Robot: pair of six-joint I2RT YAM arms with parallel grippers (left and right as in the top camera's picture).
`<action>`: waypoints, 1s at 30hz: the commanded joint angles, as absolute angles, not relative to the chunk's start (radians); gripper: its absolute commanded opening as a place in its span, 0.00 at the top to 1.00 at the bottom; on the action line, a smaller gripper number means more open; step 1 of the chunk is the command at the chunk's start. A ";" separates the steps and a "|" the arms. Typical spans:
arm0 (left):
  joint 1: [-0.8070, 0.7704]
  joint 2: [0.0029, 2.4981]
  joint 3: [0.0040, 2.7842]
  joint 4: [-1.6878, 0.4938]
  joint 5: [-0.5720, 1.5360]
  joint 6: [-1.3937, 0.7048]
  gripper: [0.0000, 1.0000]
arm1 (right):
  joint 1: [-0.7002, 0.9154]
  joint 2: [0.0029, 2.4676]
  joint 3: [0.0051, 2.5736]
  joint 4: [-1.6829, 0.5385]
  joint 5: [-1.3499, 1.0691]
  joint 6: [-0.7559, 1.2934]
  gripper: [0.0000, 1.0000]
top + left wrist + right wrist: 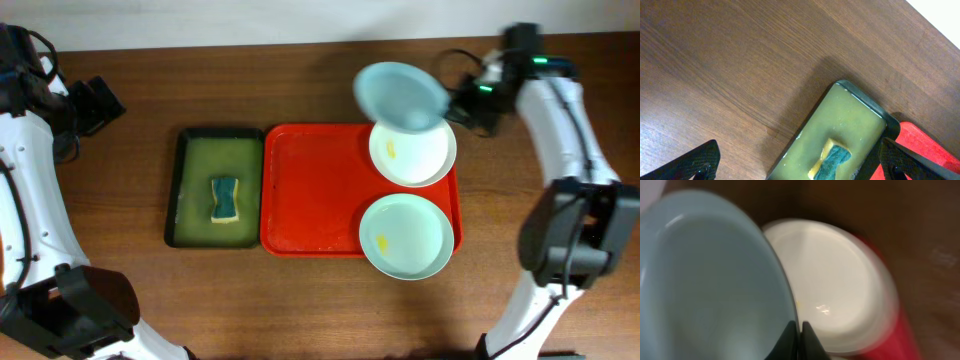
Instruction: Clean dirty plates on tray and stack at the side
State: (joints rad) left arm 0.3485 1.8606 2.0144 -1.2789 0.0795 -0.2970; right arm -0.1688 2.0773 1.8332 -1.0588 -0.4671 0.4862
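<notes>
The red tray lies mid-table. A white plate with a yellow smear sits at its back right; it also shows in the right wrist view. A pale blue-green plate with a yellow smear sits at the tray's front right. My right gripper is shut on the rim of a second pale blue-green plate and holds it tilted above the tray's back edge; in the right wrist view the fingers pinch that plate. My left gripper is open and empty, above the bare table left of the green tray.
A dark green tray with black rim holds yellowish liquid and a blue-and-yellow sponge, left of the red tray; both show in the left wrist view, tray and sponge. Brown wooden table all round.
</notes>
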 commanded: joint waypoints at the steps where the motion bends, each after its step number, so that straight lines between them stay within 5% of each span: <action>1: 0.350 1.851 2.028 -1.280 0.090 -0.306 0.01 | -0.391 2.048 1.833 -1.166 -0.500 0.390 0.96; 7: 0.350 1.851 2.028 -1.280 0.090 -0.306 0.01 | -0.637 2.049 1.832 -1.340 -0.157 0.308 0.96; 15: 0.350 1.851 2.028 -1.280 0.090 -0.306 0.01 | -0.470 2.051 1.633 -1.247 0.062 0.252 0.96; 20: 0.350 1.851 2.028 -1.280 0.090 -0.306 0.01 | -0.420 2.050 1.649 -1.298 0.061 0.168 0.54; 25: 0.350 1.851 2.028 -1.280 0.090 -0.306 0.01 | -0.385 2.046 1.818 -1.626 -0.191 0.024 0.53; 30: 0.350 1.851 2.028 -1.280 0.090 -0.306 0.01 | -0.196 2.046 1.718 -1.653 -0.183 0.011 0.53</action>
State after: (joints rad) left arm 0.3485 1.8606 2.0144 -1.2800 0.0795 -0.2970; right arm -0.2695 2.0598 1.7748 -1.6566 -0.1696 0.0269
